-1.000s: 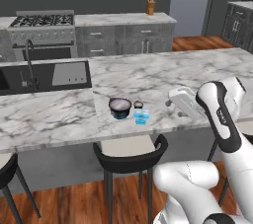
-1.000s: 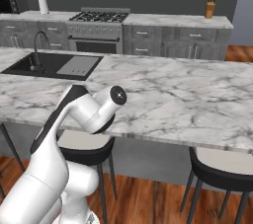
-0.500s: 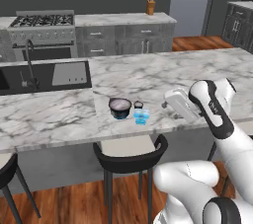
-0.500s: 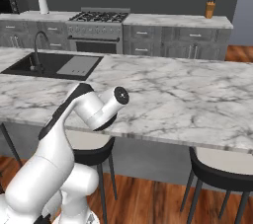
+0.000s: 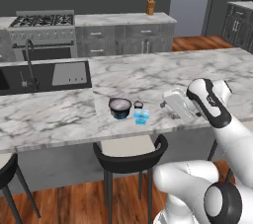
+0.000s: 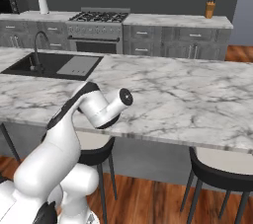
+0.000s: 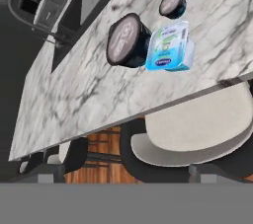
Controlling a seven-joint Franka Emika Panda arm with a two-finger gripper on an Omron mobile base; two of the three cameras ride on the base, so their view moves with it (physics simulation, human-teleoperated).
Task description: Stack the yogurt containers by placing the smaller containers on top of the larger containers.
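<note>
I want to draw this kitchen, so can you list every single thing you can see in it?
Wide tub: one, dark with a pale top, near the island's front edge.
Light-blue cup: one, see-through blue, right beside the wide tub.
Tiny cup: one, dark with a pale top, just behind the blue cup.
Island counter: one, grey-white marble.
Sink: one, black, with a curved faucet, at the island's left.
Stove: one, grey, against the back wall.
Knife block: one, brown, on the back counter.
Microwave: one, dark, back counter's far left.
Paper towel roll: one, white, beside the microwave.
Stools: three, black with pale seats, under the island.
Robot arm: one, white with dark joints, right of the cups, fingers open.
</note>
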